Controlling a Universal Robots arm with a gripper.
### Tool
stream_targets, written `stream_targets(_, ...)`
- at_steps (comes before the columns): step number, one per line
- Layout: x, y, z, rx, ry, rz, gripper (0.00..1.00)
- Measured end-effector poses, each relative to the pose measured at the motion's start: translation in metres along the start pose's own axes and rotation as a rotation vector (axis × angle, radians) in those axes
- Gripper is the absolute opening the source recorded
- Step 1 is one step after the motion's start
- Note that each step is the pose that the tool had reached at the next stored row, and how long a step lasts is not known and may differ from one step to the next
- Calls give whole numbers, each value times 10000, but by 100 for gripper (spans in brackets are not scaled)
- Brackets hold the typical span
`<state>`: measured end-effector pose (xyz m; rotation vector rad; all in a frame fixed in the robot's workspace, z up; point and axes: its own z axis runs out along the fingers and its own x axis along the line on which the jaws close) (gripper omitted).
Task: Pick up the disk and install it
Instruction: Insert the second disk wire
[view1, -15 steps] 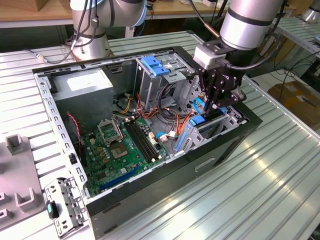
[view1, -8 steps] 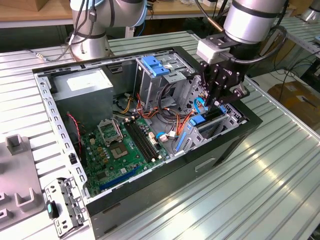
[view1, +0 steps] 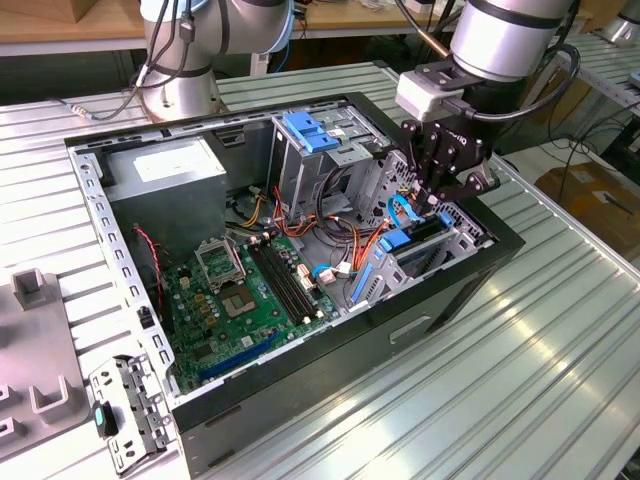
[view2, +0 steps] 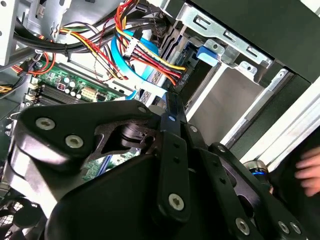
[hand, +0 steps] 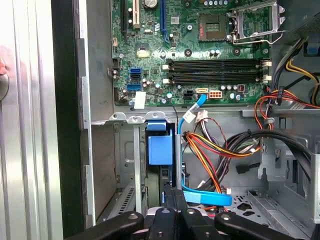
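In the open computer case (view1: 100, 230): motherboard (view1: 240, 290), grey power-supply box (view1: 165, 175) bearing a white sticker, and the disk (view1: 425, 232) on edge in the bay at the corner on the exterior view's right. Directly above the disk (hand: 160, 145), the gripper (view1: 434, 205); cannot tell whether clamped or slack. In the second wrist view, a person's hand (view2: 310, 172) outside the case.

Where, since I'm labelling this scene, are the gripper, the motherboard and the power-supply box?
gripper (view1: 441, 205): exterior view, its lower tip.
motherboard (view1: 205, 315): exterior view, bare green board.
power-supply box (view1: 165, 162): exterior view, white sticker on top.
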<state>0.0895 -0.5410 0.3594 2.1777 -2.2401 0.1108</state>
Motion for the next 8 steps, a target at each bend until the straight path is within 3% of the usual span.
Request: stream_targets(8, 0, 0, 0, 0, -3, 1, 11)
